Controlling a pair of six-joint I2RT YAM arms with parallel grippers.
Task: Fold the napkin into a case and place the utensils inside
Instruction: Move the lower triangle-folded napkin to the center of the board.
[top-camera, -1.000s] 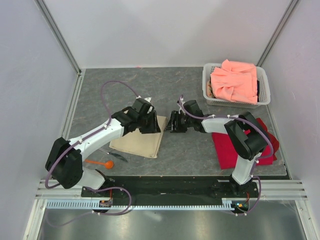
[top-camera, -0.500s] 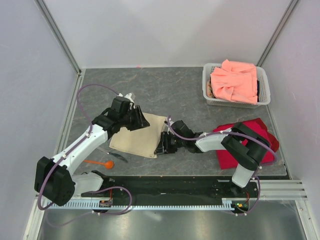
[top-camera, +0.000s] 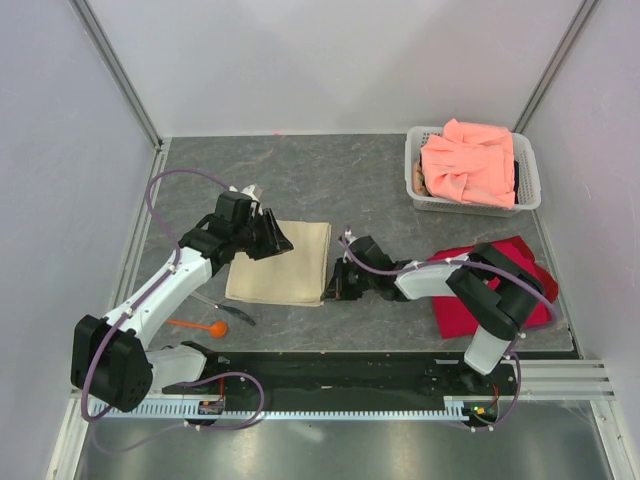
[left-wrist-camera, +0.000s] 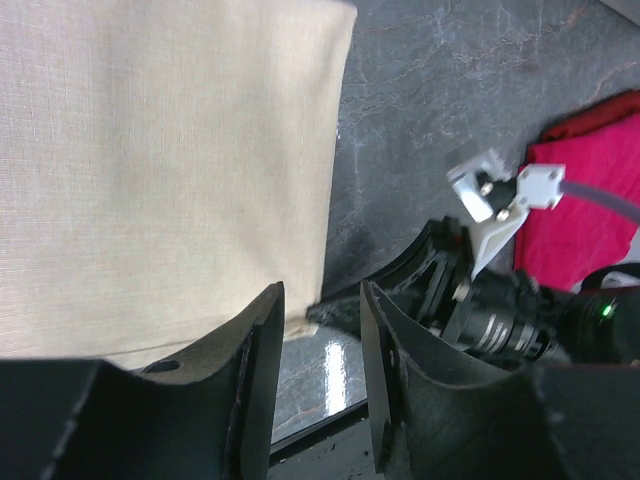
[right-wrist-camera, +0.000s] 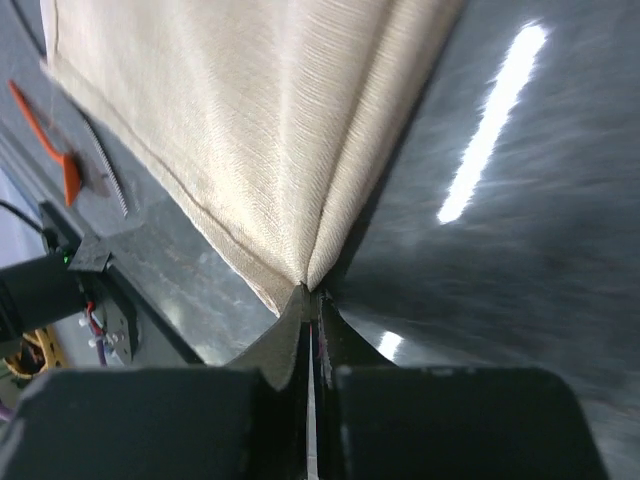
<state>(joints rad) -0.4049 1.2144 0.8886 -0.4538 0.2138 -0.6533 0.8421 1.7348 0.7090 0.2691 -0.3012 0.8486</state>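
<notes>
The beige napkin (top-camera: 280, 264) lies flat on the grey table, left of centre. My right gripper (top-camera: 337, 287) is shut on its near right corner, and the right wrist view shows the cloth (right-wrist-camera: 250, 130) pinched at the fingertips (right-wrist-camera: 310, 295). My left gripper (top-camera: 279, 241) hovers over the napkin's far edge, open, with nothing between its fingers (left-wrist-camera: 320, 300). In the left wrist view the napkin (left-wrist-camera: 170, 170) fills the left side. The orange spoon (top-camera: 203, 326) and the thin dark utensil (top-camera: 232, 312) lie near the napkin's front left corner; the spoon (right-wrist-camera: 45, 130) also shows in the right wrist view.
A white basket (top-camera: 413, 165) holding a salmon-pink cloth (top-camera: 470, 160) stands at the back right. A bright red cloth (top-camera: 455, 305) lies under the right arm at the front right. Walls enclose the table on three sides.
The right gripper swung down to the napkin's near right corner and shut on it. The left gripper moved left along the far edge. The napkin now lies squarer.
</notes>
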